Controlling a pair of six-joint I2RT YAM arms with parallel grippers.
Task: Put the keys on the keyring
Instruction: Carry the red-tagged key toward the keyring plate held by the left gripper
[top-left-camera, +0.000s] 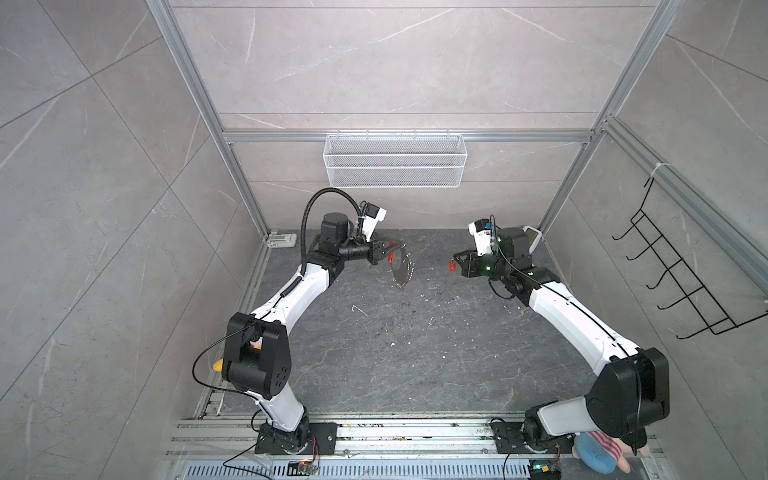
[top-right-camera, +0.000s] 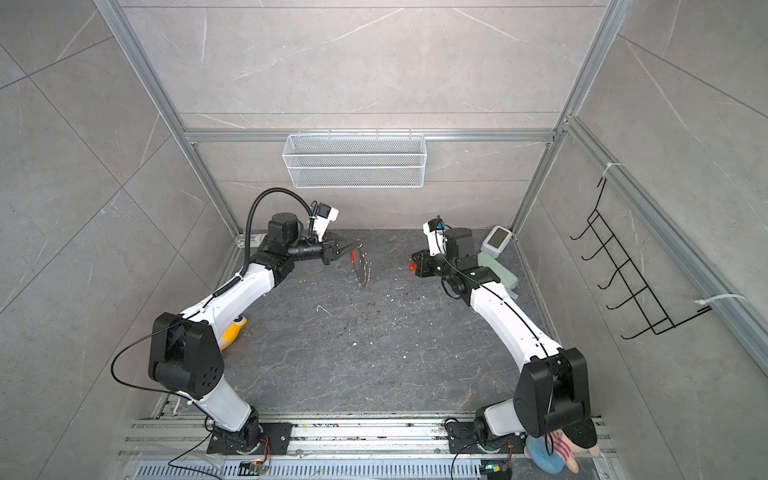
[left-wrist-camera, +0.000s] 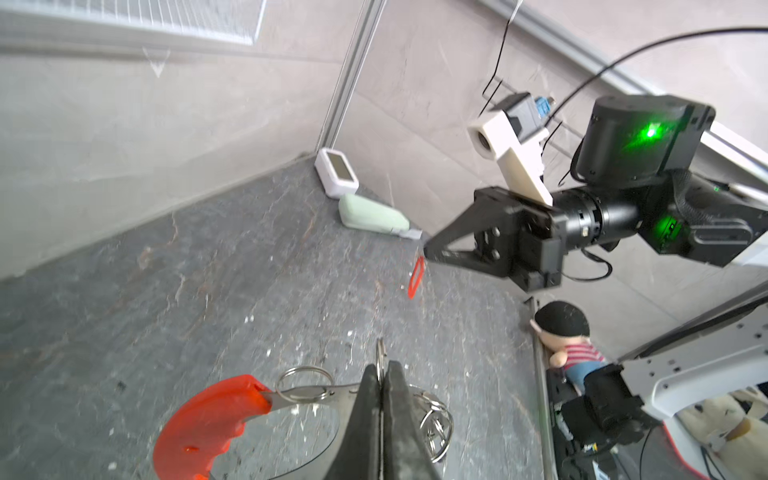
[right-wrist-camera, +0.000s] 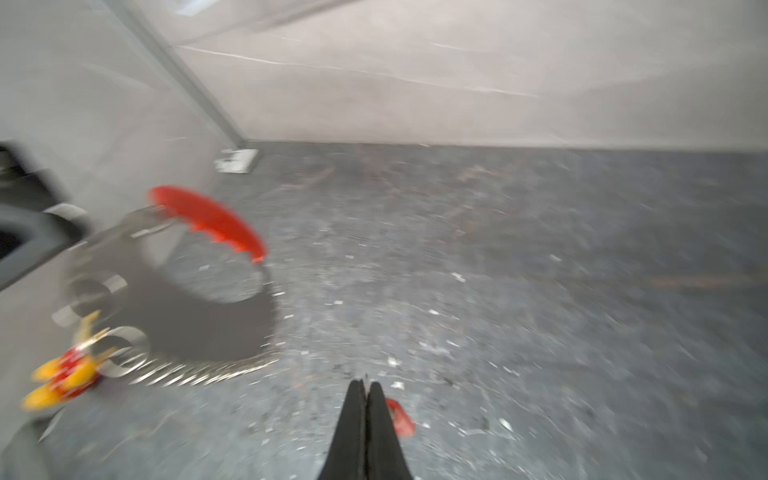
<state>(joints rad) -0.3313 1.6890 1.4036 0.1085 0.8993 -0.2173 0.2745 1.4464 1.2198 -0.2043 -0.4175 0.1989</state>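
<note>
Nearest to the camera in both top views is the metal rail (top-left-camera: 415, 432) that carries the two arm bases. At its right end lies a plush doll (top-left-camera: 598, 453) in a striped shirt. Beyond the rail is the dark stone floor (top-left-camera: 395, 353), and both arms reach toward its far part.

On the far left, the left gripper (top-left-camera: 392, 246) is clenched on the keyring (top-left-camera: 402, 270). In the left wrist view its fingertips (left-wrist-camera: 374, 399) are pressed together on the metal of the keyring (left-wrist-camera: 309, 394). The red strip (left-wrist-camera: 208, 415) is on one side of them and some silver loops on the other. The keyring hangs down from the gripper, above the floor.

On the far right, the right gripper (top-left-camera: 456, 258) is also clenched, and it grasps the keys (top-left-camera: 451, 267). The red tag (left-wrist-camera: 416, 277) hangs just under its tips (left-wrist-camera: 428, 249), free of the floor. The small metal key itself is too small to see clearly. The right wrist view is blurred, but it shows the closed fingers (right-wrist-camera: 353, 415) with the tag (right-wrist-camera: 401, 415) just beside them.

The two grippers point at each other, with open floor between them. The keys and the keyring are well apart, and the keys are not on the keyring.

A white wire basket (top-left-camera: 395, 160) hangs on the far wall.
</note>
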